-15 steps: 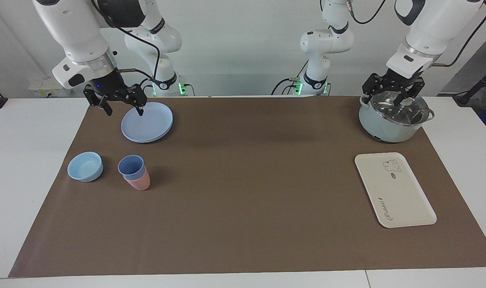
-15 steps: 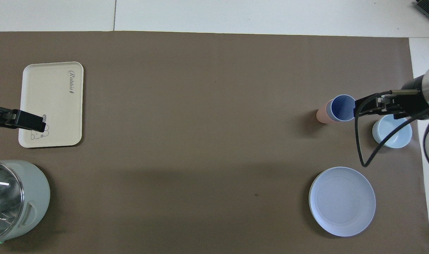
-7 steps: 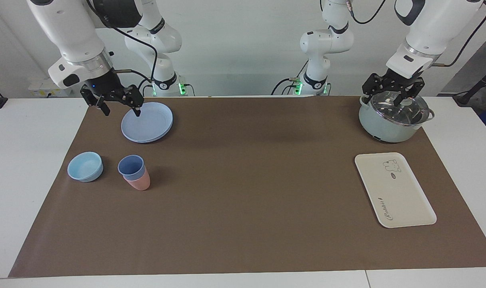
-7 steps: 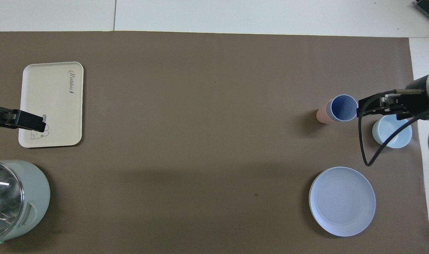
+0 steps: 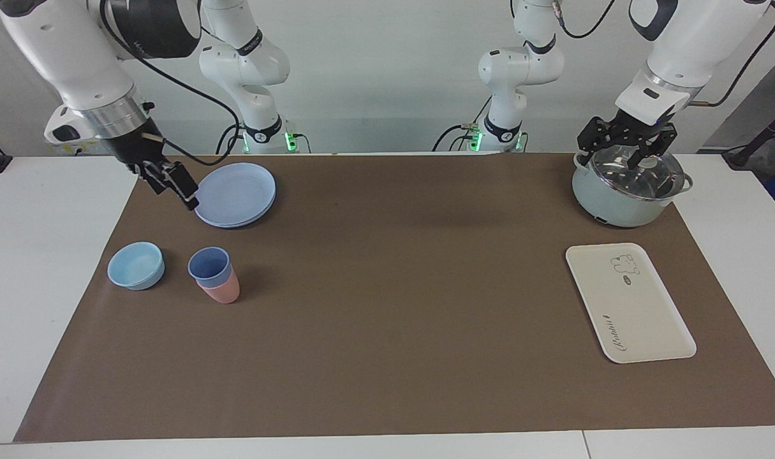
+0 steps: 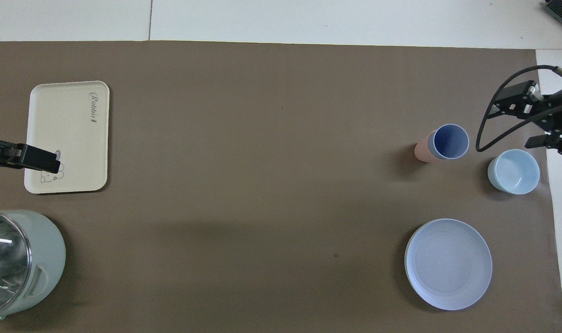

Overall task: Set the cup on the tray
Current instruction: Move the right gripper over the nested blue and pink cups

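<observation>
Gripper on my right arm (image 5: 178, 189) hangs in the air over the edge of the brown mat (image 5: 387, 357) at its own end of the table. It is tilted down, empty, and its jaws stand apart. I read that as a stance for approach: open so that it can go down around a rim or a wall.

Farther from it than it looks is the round blue plate (image 5: 235, 194), whose rim lies just beside the fingertips in the facing view. The light-blue bowl (image 5: 136, 266) sits a little lower on the mat.

Near the bowl stands the cup (image 5: 208, 264), upright with its mouth up, and nothing touches it. It seems to be nested in the pink tumbler (image 5: 224, 294), so only its upper part is free. That matters for the grasp. I judge I must take the blue wall above the pink rim and lift straight, or the pink one may come along or tip.

The tray (image 5: 642, 319) lies flat and bare, well apart from this gripper, at the left arm's end. So the cup is not yet on it, and the carry will be long or shared.

My left gripper (image 5: 624, 150) waits there with its jaws spread, over the edge of the tray and holding nothing.
</observation>
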`<action>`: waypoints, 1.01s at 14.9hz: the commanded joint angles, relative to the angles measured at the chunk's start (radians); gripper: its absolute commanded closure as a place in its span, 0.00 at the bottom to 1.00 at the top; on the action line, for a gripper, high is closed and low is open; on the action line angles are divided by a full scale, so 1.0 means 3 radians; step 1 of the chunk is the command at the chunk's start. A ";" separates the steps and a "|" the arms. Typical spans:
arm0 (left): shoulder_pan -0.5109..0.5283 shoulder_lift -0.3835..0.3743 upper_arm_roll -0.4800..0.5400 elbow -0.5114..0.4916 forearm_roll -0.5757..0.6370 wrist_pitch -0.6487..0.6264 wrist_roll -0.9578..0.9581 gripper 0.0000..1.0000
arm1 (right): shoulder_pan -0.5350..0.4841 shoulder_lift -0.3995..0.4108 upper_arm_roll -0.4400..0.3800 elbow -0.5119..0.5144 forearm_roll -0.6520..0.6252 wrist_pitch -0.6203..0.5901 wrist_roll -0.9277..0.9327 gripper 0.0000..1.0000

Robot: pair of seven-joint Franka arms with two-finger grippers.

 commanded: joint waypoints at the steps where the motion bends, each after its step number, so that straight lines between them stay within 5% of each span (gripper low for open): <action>1: -0.0040 -0.0059 0.0024 -0.0048 -0.0003 -0.0019 -0.0004 0.00 | -0.0117 0.0411 0.0015 0.0416 0.0130 -0.0061 0.0285 0.04; 7: -0.0040 -0.0064 0.0024 -0.0068 -0.0003 -0.0009 -0.0004 0.00 | -0.0291 0.1224 -0.0021 0.1071 0.0233 -0.0194 0.0424 0.03; 15: -0.0040 -0.0064 0.0024 -0.0068 -0.0003 -0.0004 -0.0010 0.00 | -0.0465 0.1828 -0.0021 0.1174 0.0601 -0.0020 0.0664 0.03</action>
